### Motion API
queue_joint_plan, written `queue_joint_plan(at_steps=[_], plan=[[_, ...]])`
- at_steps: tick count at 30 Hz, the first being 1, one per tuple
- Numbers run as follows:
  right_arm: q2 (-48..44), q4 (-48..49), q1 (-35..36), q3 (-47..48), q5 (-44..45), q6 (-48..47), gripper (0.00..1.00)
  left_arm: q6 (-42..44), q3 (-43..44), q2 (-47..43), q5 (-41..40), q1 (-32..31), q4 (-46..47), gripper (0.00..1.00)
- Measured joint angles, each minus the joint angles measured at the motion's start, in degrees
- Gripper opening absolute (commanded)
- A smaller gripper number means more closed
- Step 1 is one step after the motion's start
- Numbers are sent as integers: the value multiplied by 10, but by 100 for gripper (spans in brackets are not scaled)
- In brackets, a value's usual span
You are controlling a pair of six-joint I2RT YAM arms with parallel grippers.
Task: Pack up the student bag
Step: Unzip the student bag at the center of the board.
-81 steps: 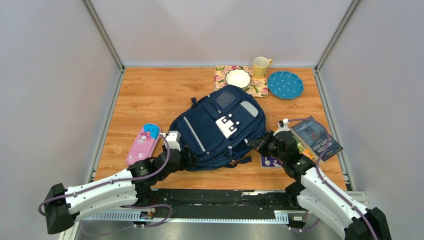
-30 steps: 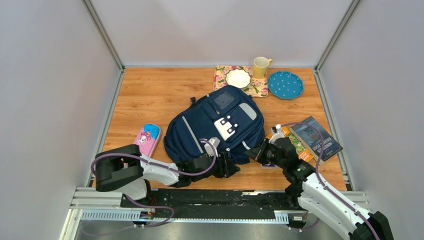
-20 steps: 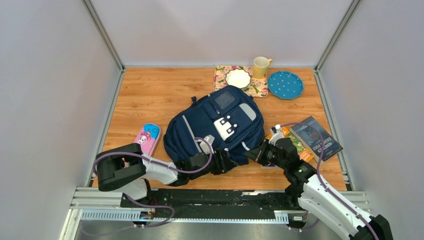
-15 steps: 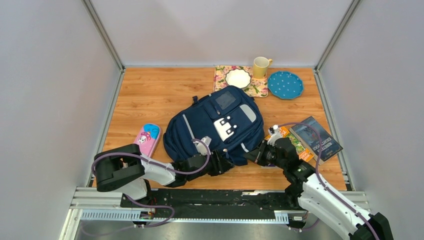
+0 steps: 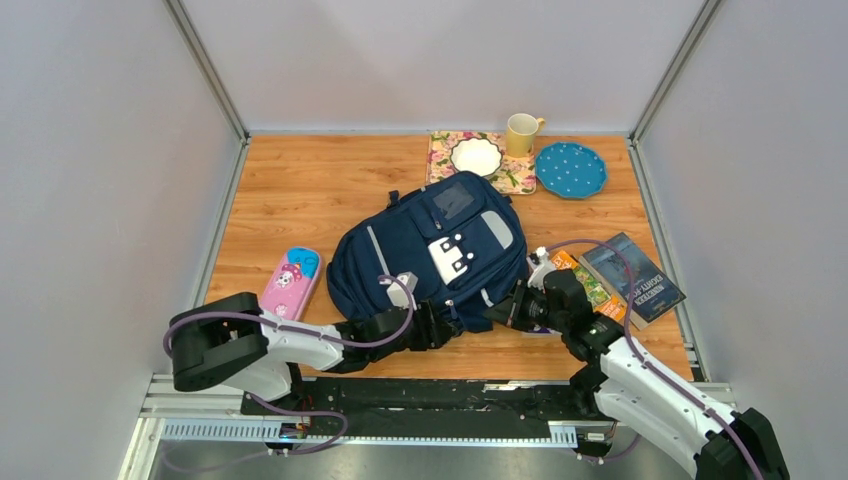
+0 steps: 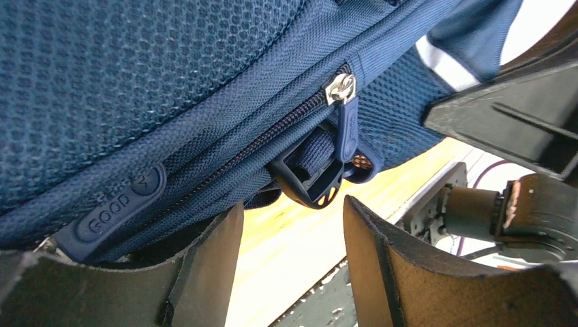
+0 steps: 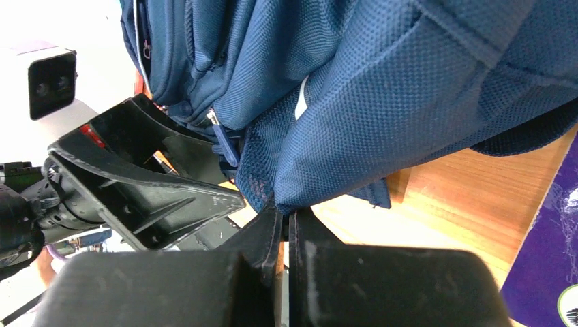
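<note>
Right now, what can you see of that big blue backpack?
The navy backpack lies front-up on the wooden table. Woven, mesh-textured fabric; front pockets, grey reflective stripes, a white dotted patch. At its near edge: a zipper with a rubbery blue pull and a black plastic buckle. The right end effector is shut on a fold of its fabric there; the left end effector stands open just short of the pull.

The wooden table (image 5: 300,190) carries a navy backpack (image 5: 440,250) lying at its middle. A pink pencil case (image 5: 287,282) lies near the backpack's left side. Along the far edge are a flowered mat (image 5: 512,178), a yellow mug (image 5: 521,133) and a blue dotted plate (image 5: 570,169). Overlapping books (image 5: 635,278) lie at the right.
</note>
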Motion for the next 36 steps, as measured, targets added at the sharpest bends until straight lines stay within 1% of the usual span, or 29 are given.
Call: queue_joint_plan(at_steps=[7,9,10,11,15,16,18,19,21,22,23,24,25,26,27,28,30,32,33,35,36], plan=[[3,-11,-1,12,-7,7,0,13,8,55,5,-1,39,63],[2,-11,-2,12,-12,16,0,17,11,62,8,-4,43,67],[0,-11,-2,12,-14,22,0,18,12,63,10,-6,43,73],[-2,-11,-2,12,-16,26,0,19,13,63,13,-7,43,75],[-6,-5,-2,11,-27,48,0,16,25,63,18,-10,34,76],[-6,-2,-2,11,-31,51,0,16,28,63,17,-10,30,68],[-6,12,-2,9,-46,61,0,16,31,63,18,-8,22,62],[-5,23,-2,6,-56,67,0,18,33,63,19,-6,16,54],[-3,35,-1,5,-70,71,0,25,33,64,20,-2,0,44],[-4,34,-1,5,-72,71,0,25,33,64,19,1,-3,25],[-5,32,0,5,-74,71,0,30,34,64,19,2,-8,16],[-6,30,0,5,-74,70,0,33,35,64,17,2,-14,9],[-7,30,1,5,-75,70,0,37,37,64,14,2,-23,6],[-9,29,1,5,-76,69,0,46,39,64,9,2,-35,6],[-9,28,1,6,-76,66,0,53,41,63,5,3,-42,9],[-9,25,1,7,-76,64,0,64,41,61,0,2,-50,24],[-9,23,2,9,-75,59,0,82,41,50,-18,-3,-68,44],[-7,22,3,10,-75,55,0,99,38,31,-39,-13,-76,52],[-5,22,3,10,-76,54,0,101,34,18,-48,-18,-75,59],[0,23,4,12,-76,52,0,105,20,-10,-62,-24,-68,61],[3,23,5,13,-76,52,0,105,12,-22,-67,-26,-62,65]])
